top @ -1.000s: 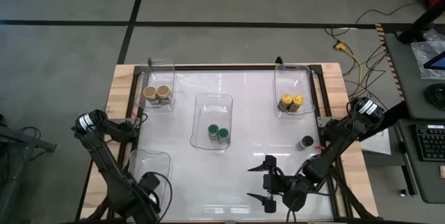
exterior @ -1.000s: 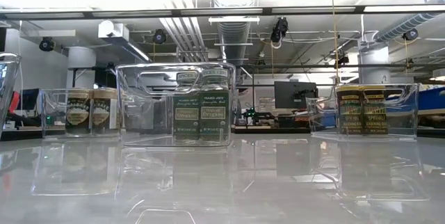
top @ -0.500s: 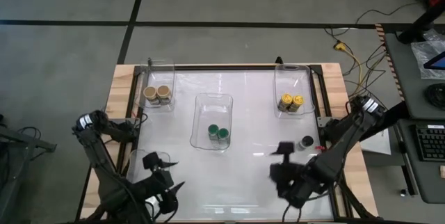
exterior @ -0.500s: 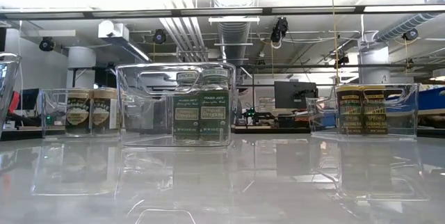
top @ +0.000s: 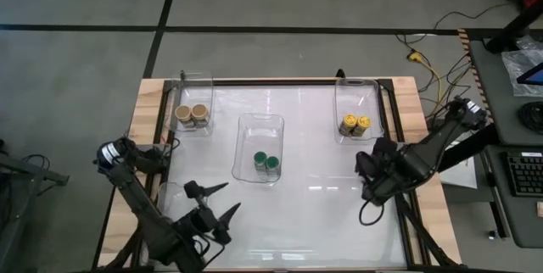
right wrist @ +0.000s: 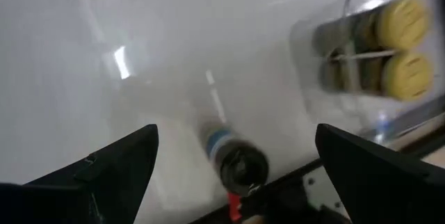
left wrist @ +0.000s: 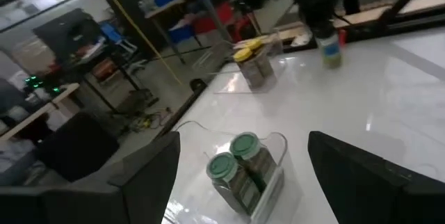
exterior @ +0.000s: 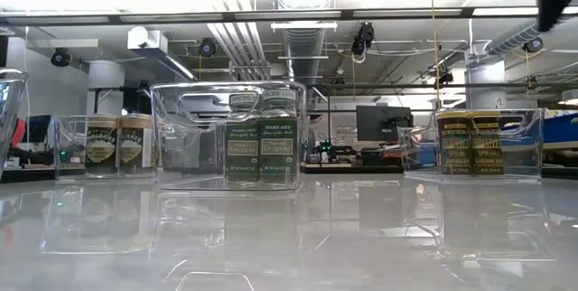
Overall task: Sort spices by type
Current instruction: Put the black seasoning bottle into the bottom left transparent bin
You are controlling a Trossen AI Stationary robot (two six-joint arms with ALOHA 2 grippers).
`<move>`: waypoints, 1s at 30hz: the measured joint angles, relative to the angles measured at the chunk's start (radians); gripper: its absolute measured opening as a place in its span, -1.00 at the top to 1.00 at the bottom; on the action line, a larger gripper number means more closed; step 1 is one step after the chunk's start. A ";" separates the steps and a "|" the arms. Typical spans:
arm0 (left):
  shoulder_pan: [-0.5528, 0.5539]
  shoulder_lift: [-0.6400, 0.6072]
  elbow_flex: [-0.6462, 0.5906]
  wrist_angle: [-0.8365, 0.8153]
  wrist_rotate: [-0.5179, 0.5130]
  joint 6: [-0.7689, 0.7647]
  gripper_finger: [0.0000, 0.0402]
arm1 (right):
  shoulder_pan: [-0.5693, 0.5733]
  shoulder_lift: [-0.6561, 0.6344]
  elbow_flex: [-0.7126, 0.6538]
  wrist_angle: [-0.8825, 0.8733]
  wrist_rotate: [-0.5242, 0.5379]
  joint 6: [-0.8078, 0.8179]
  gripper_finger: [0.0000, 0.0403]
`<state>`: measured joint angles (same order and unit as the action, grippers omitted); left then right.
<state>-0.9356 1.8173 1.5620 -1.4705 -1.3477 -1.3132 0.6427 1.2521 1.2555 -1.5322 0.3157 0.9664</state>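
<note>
One black-lidded spice jar (right wrist: 240, 165) stands upright on the white table near its right edge. My right gripper (right wrist: 240, 182) is open and hangs over the jar, one finger on either side and well apart from it. In the high view my right gripper (top: 371, 174) hides the jar. Two green-lidded jars (top: 265, 162) stand in the middle clear bin. Two tan-brown ones (top: 193, 114) stand in the far-left bin, and two yellow ones (top: 355, 124) in the far-right bin. My left gripper (top: 214, 202) is open, near the near-left side, pointing toward the green jars (left wrist: 236, 165).
A clear bin with nothing in it (top: 174, 197) sits at the near-left, partly under my left arm. The table has a wooden frame (top: 148, 112). The low view shows the three filled bins in a row: tan (exterior: 117, 142), green (exterior: 262, 146), yellow (exterior: 474, 142).
My right gripper has swung from the table's near edge toward the far and right side, turning as it went, and now stands over the black-lidded jar. My left gripper has risen from the near-left corner and moved toward the table's middle.
</note>
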 joint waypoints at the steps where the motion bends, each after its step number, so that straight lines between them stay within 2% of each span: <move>1: 0.010 0.003 -0.012 0.004 -0.010 -0.014 -0.49 | -0.002 -0.022 -0.029 0.017 -0.020 -0.005 -0.88; 5: 0.050 0.013 -0.049 0.021 -0.022 -0.084 -0.49 | -0.028 -0.072 -0.137 0.054 -0.092 0.093 -0.88; 10: 0.091 0.043 -0.057 0.024 -0.034 -0.077 -0.49 | -0.078 -0.134 -0.244 0.015 -0.124 0.264 -0.88; 16: 0.146 0.063 -0.059 0.038 -0.013 -0.076 -0.49 | -0.153 -0.188 -0.334 0.081 -0.265 0.405 -0.88; 20: 0.174 0.073 -0.059 0.038 0.016 -0.076 -0.49 | -0.186 -0.190 -0.356 0.201 -0.277 0.413 -0.88; 26: 0.185 0.080 -0.059 0.039 0.048 -0.076 -0.49 | -0.238 -0.172 -0.388 0.199 -0.350 0.433 -0.88; 30: 0.184 0.080 -0.066 0.042 0.082 -0.076 -0.49 | -0.242 -0.153 -0.403 0.201 -0.361 0.431 -0.88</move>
<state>-0.7513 1.8973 1.4962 -1.4280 -1.2652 -1.3891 0.4004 1.0991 0.8527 -1.3314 -0.0455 1.3972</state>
